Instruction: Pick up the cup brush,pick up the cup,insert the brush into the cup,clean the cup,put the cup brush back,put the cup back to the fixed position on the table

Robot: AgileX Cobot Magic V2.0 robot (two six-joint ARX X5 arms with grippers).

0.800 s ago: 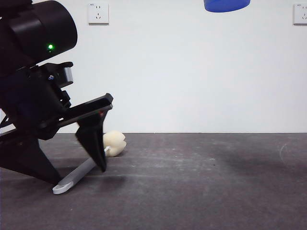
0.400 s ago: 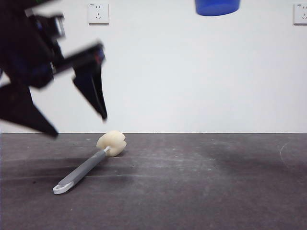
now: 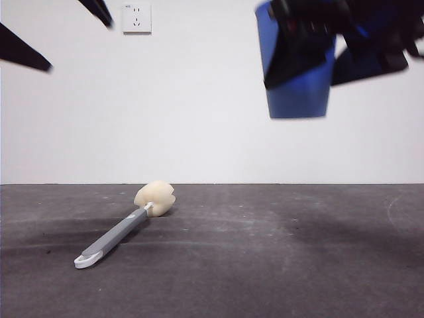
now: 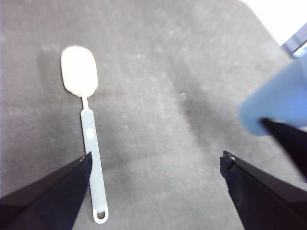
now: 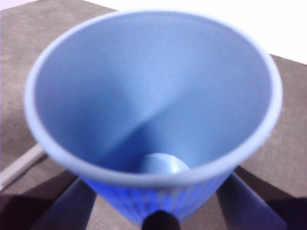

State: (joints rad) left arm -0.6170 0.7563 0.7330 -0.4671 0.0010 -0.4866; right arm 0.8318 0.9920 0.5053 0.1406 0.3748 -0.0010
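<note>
The cup brush (image 3: 122, 232) lies flat on the table (image 3: 278, 265) at the left, with its cream sponge head (image 3: 154, 199) toward the wall and its white loop nearest me. My left gripper (image 3: 79, 46) is open and empty, high above the brush at the top left. In the left wrist view the brush (image 4: 91, 143) lies below the open left gripper (image 4: 156, 155). My right gripper (image 3: 328, 66) is shut on the blue cup (image 3: 298, 93) and holds it upright in the air at the upper right. The cup (image 5: 153, 96) fills the right wrist view.
A white wall with two sockets (image 3: 136, 18) stands behind the table. The blurred cup (image 4: 283, 98) and a dark jaw of the right gripper show at the edge of the left wrist view. The brush handle (image 5: 19, 167) shows beside the cup in the right wrist view.
My left gripper has moved away from the brush handle and risen to the top left corner. The brush still lies flat. The cup has come down into view in the right gripper.
</note>
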